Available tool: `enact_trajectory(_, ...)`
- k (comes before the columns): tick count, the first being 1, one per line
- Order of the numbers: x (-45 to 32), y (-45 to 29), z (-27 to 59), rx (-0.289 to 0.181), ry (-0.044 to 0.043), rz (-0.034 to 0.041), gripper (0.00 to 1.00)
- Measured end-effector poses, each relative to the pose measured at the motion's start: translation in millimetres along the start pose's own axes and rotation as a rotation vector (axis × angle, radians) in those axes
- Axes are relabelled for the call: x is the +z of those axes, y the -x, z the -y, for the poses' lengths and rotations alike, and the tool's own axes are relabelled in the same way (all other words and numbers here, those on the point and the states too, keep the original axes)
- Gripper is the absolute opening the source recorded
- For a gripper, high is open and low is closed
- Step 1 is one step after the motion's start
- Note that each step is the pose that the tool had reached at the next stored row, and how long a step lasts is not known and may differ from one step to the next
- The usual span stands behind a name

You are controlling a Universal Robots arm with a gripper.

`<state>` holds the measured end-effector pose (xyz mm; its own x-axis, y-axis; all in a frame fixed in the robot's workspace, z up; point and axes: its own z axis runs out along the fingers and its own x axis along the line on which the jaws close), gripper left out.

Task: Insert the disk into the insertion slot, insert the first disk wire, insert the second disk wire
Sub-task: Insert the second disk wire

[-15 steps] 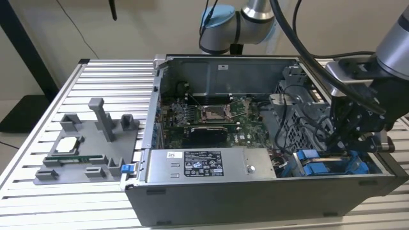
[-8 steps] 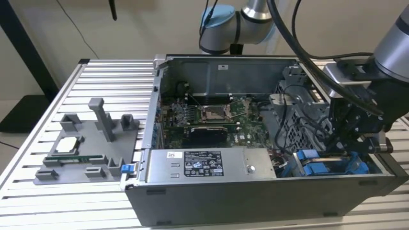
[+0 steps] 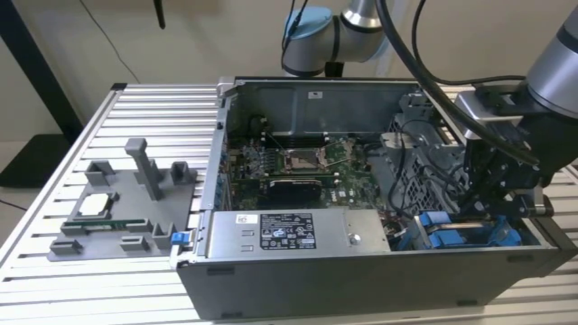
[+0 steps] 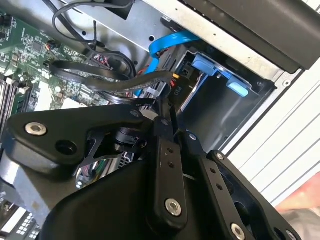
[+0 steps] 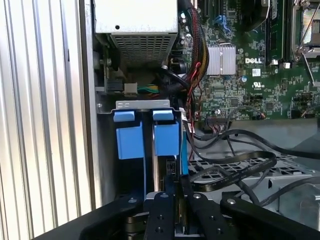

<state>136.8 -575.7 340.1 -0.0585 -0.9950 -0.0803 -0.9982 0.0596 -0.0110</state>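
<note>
My arm hangs over the open computer case, lower right of the exterior view, above the insertion slot with its blue rails. My gripper looks nearly shut on something thin; what, I cannot tell. Stiff connectors need a square grip. Black cables crowd close beside.

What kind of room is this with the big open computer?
Probably a robot test lab or workshop. An open computer case sits on a ribbed metal table, a robot arm's gripper reaches down inside it by the blue drive bay, and a grey parts fixture waits beside it.
</note>
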Motion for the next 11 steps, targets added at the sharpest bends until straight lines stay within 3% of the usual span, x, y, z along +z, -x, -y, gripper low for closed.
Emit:
enact_trajectory(5, 5.0, -0.4, -0.1, 0.000, 0.0001, -0.0006, 0.00)
enact_trajectory(6, 5.7, -0.5, -0.1, 0.000, 0.0000, 0.0006, 1.00)
enact_trajectory(9, 4.9, -0.4, -0.1, 0.000, 0.0000, 0.0003, 1.00)
enact_trajectory(11, 0.4, 0.0, 0.0, 0.000, 0.0002, 0.0005, 1.00)
